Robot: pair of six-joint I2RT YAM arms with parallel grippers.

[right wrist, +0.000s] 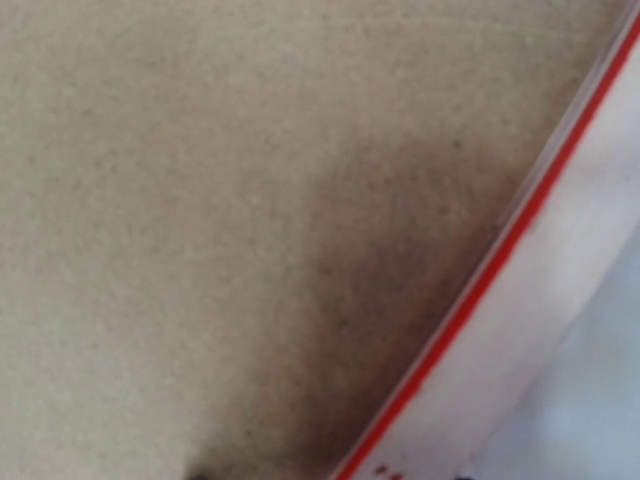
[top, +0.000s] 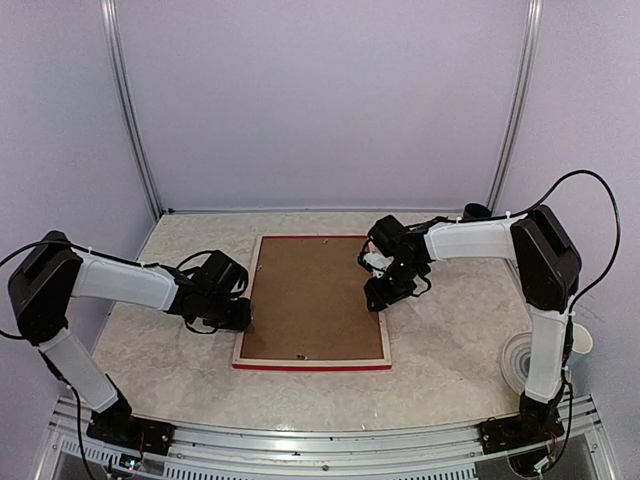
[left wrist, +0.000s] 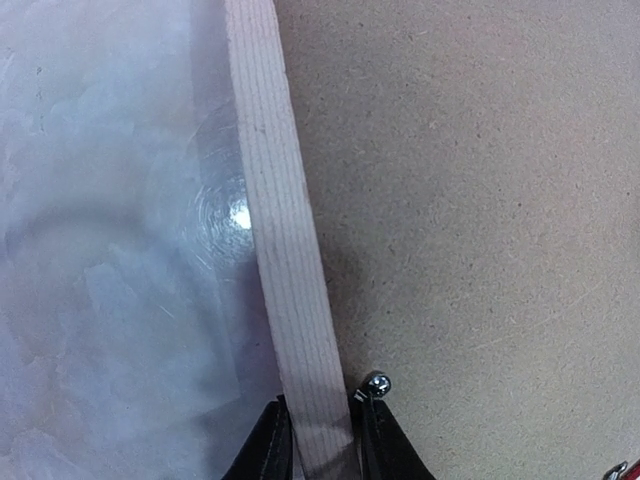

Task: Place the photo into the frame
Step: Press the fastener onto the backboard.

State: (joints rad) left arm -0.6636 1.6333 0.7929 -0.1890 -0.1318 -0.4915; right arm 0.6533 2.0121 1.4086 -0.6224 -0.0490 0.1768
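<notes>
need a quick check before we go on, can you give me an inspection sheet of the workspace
surface: pale marbled table
job's things: frame lies back side up, with brown backing filling it; photo not seen
clutter: pale round object near the right arm's base, cannot tell what it is
grippers: left gripper closed on the frame's left rail; right gripper over the frame's right edge, jaws unclear
cables: black cable loops off the right arm; another runs along the left arm
surroundings: lilac walls with metal uprights
</notes>
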